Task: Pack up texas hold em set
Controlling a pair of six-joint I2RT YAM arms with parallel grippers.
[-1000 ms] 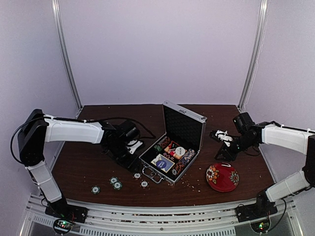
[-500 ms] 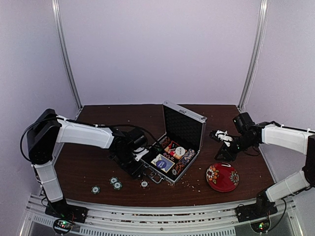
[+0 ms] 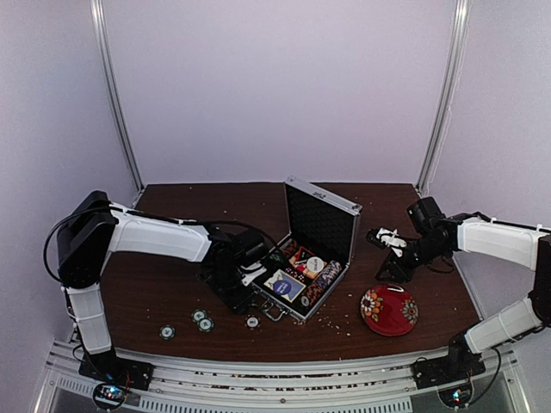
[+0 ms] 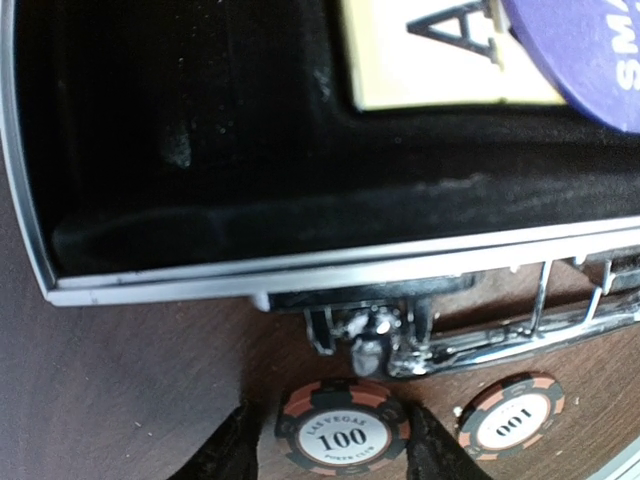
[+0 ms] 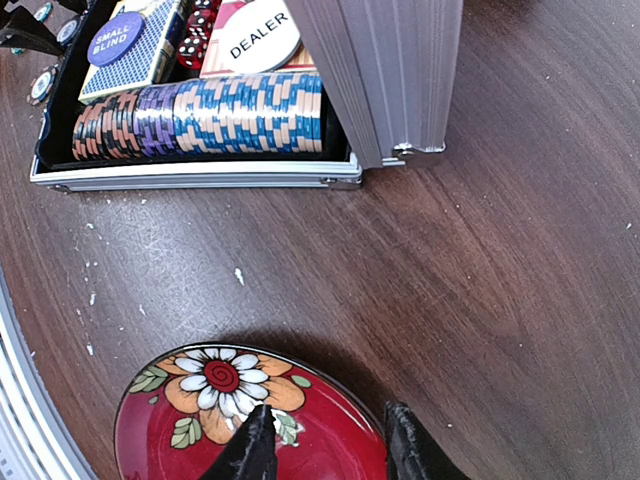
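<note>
A dark brown wooden table (image 3: 155, 258) stands in front of plain pale walls. In the middle of the table sits a small silver briefcase (image 3: 323, 219). It is open and its lid stands up.

Inside the black lining lies a blue-and-cream card deck box (image 3: 284, 284). A purple small blind button (image 5: 115, 38) rests on top of it. A row of poker chips (image 5: 200, 115) in blue, purple and orange stands on edge along one side of the case. A white dealer button (image 5: 258, 35) and red dice (image 5: 195, 50) lie behind the row.

More loose chips (image 3: 202, 320) lie on the table by the near edge, left of the case.

The left gripper (image 3: 248, 275) is low at the near left corner of the case, by the handle (image 4: 480, 330). Its fingers (image 4: 232, 455) are apart. A 100 chip (image 4: 343, 432) lies flat on the table between them, not gripped. A second chip (image 4: 510, 412) lies just beside it.

The right gripper (image 3: 387, 238) hangs near the right edge of the table, over a red floral bowl (image 3: 389, 310). Its fingers (image 5: 250, 450) are a little apart and hold nothing.
</note>
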